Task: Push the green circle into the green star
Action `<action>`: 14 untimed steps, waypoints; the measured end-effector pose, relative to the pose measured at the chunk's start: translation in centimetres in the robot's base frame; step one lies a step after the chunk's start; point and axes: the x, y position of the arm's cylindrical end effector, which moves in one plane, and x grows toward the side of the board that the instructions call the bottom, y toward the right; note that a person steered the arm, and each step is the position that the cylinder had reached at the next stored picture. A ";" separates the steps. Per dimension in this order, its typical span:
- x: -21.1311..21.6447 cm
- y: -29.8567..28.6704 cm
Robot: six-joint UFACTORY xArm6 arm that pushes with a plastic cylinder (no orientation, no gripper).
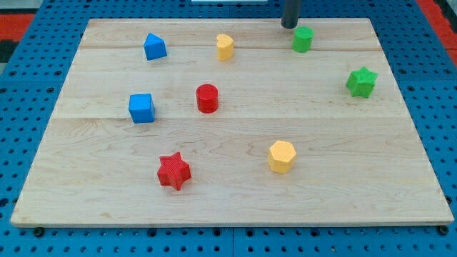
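The green circle (303, 39) stands near the top edge of the wooden board (228, 193), right of centre. The green star (361, 82) lies to its lower right, near the board's right edge, well apart from it. My tip (288, 26) is at the top of the view, just up and to the left of the green circle, very close to it; I cannot tell if it touches. The rod runs up out of the frame.
A yellow block (225, 47) and a blue block (154, 46) sit along the top. A blue cube (141, 108) and a red cylinder (207, 98) sit mid-left. A red star (173, 171) and a yellow hexagon (281, 156) lie near the bottom.
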 end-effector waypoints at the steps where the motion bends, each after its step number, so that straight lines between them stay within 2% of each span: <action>1: 0.6 0.0; 3: 3.1 0.0; 6: 3.9 2.1; 8: 5.9 2.4; 11: 4.5 4.9; 13: 7.9 5.0; 14: 7.8 5.0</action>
